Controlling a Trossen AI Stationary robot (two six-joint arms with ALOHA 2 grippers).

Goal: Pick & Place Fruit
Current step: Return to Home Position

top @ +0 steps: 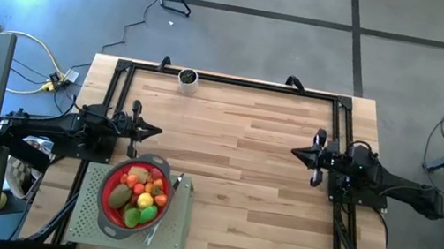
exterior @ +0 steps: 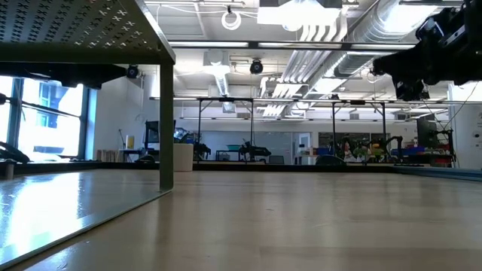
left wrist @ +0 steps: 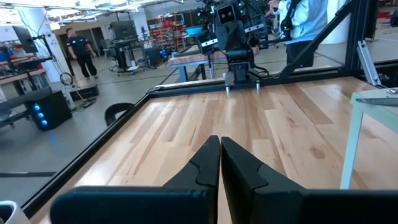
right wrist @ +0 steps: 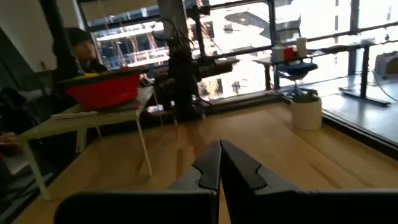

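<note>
Fruit (top: 138, 193), red, orange, yellow, green and brown pieces, lies piled in the red strainer bowl (top: 109, 187), which stands on the perforated shelf (top: 86, 219) over the worktop (top: 238, 190). We see the left end effector (top: 155, 132) held near the bowl, just past its far rim, fingers pressed together. We see the right end effector (top: 295, 152) well apart from the bowl, across the worktop, fingers likewise together.
</note>
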